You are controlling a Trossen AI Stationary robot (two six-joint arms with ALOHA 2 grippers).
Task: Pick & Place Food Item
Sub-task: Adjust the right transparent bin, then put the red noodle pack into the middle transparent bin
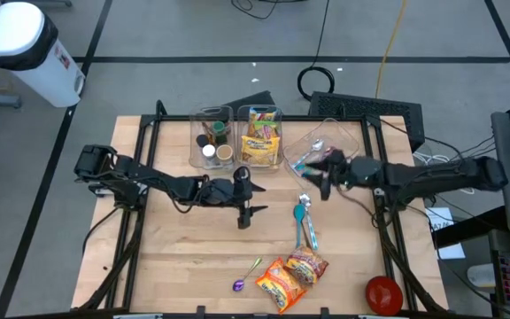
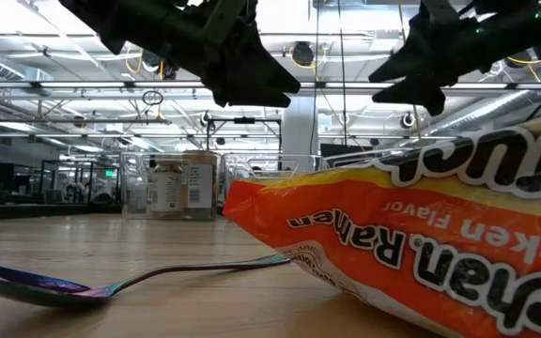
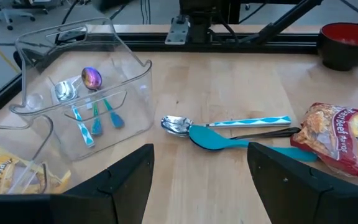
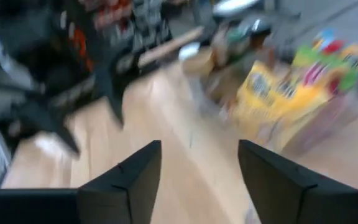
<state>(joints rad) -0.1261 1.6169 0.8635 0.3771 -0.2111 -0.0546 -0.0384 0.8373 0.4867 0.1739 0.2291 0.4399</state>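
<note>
Two orange ramen packets (image 1: 290, 275) lie flat near the table's front edge; the low view shows one close up (image 2: 421, 253). More ramen packets stand in the middle clear bin (image 1: 262, 137) at the far edge. My left gripper (image 1: 257, 197) hovers open over the table's middle, pointing right toward the spoons (image 3: 229, 127), with nothing between its fingers (image 3: 201, 162). My right gripper (image 1: 312, 177) hangs open in the air over the tilted cutlery bin (image 1: 321, 146), pointing left, empty (image 4: 199, 155).
A clear bin of small jars (image 1: 212, 137) stands at the far left of the row. Teal and patterned spoons (image 1: 304, 221) lie mid-table. A purple spoon (image 1: 246, 276) lies beside the packets, and a red bowl (image 1: 383, 294) sits at the front right corner.
</note>
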